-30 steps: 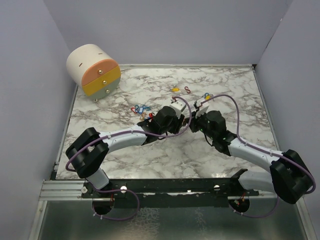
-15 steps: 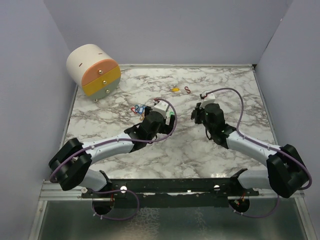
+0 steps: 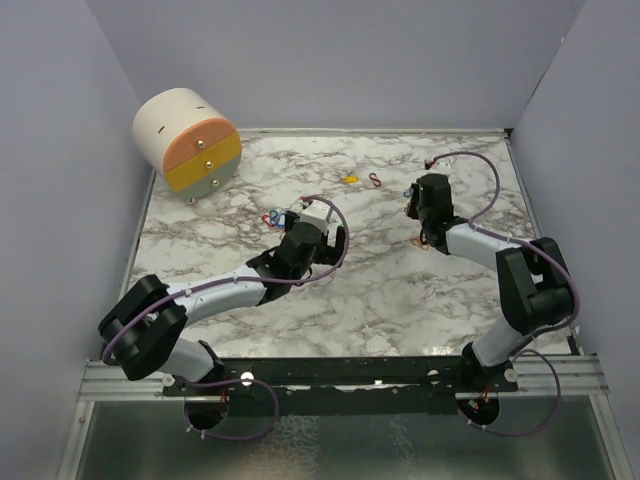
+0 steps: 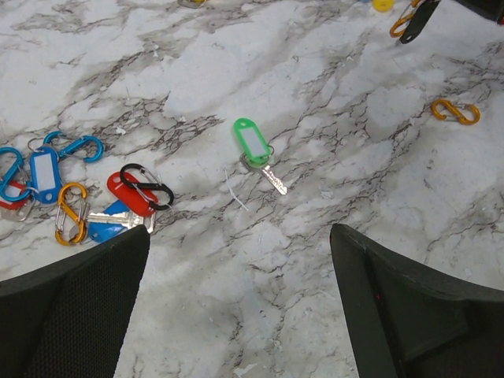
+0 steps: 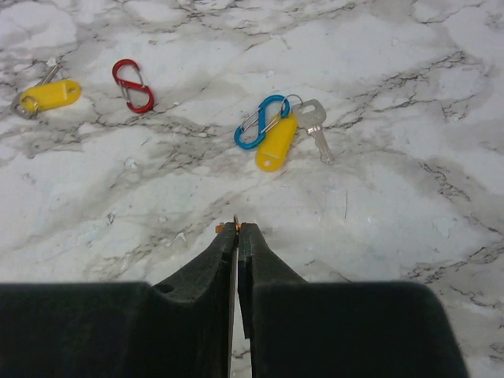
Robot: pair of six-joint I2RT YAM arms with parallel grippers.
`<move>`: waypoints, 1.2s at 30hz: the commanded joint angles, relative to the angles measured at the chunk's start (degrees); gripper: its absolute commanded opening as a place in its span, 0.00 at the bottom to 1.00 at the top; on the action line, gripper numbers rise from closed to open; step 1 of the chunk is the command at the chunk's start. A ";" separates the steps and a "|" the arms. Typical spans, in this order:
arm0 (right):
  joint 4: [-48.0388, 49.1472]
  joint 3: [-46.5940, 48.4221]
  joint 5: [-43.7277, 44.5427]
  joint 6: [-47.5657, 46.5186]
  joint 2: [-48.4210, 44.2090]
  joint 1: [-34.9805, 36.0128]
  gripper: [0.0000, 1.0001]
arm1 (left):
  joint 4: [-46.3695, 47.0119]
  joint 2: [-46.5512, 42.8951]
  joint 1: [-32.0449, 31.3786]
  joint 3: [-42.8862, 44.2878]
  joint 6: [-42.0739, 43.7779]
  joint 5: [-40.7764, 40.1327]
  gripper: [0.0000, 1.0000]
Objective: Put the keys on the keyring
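The left pincer point(image 4: 240, 236) stood wide open and held nothing, its two black fingers point(image 4: 71, 307) in the lower corners of the wrist view. Just beyond the gap, in the middle of the frame, the small green oblong plastic key tag point(image 4: 252, 144) lay flat on the white, grey-veined marble worktop point(image 4: 354, 142), with a silver metal key point(image 4: 272, 179) attached. At the left edge was a heap: a blue tag point(image 4: 43, 173), a red tag point(image 4: 126, 193), a black wire clip point(image 4: 148, 185) and an orange clip point(image 4: 69, 213).

The right pincer point(image 5: 237, 230) was pressed shut, with only a speck of orange at its tips. In the upper right of the left wrist view a thin orange wire clip point(image 4: 403, 24) beside a black fingertip point(image 4: 421, 14) hung there, so it probably gripped this clip. Ahead of it, at the centre of its frame, lay a yellow tag point(image 5: 274, 143) joined to a blue clip point(image 5: 260, 122).

The green tag is thin and flat, so the fingers could slide over it, or push it away on the smooth stone. The hold at the very tips looked small, so the wire could turn or slip out.

Plain lilac-grey walls point(image 3: 330, 60) closed three sides. A cream drum-shaped drawer box point(image 3: 187, 140) with orange and yellow fronts stood in the upper left of the top view.
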 commanded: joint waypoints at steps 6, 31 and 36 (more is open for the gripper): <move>2.54 4.65 2.67 2.96 3.26 -4.26 0.37 | 3.00 3.14 0.53 0.82 -1.23 1.99 0.99; -26.90 2.75 -6.06 4.03 -5.28 -4.18 0.51 | 1.13 17.34 0.74 11.70 -2.62 6.29 0.96; -25.88 0.49 -5.87 3.78 -6.92 -4.18 0.62 | 1.46 17.21 0.74 11.04 -2.73 7.33 0.96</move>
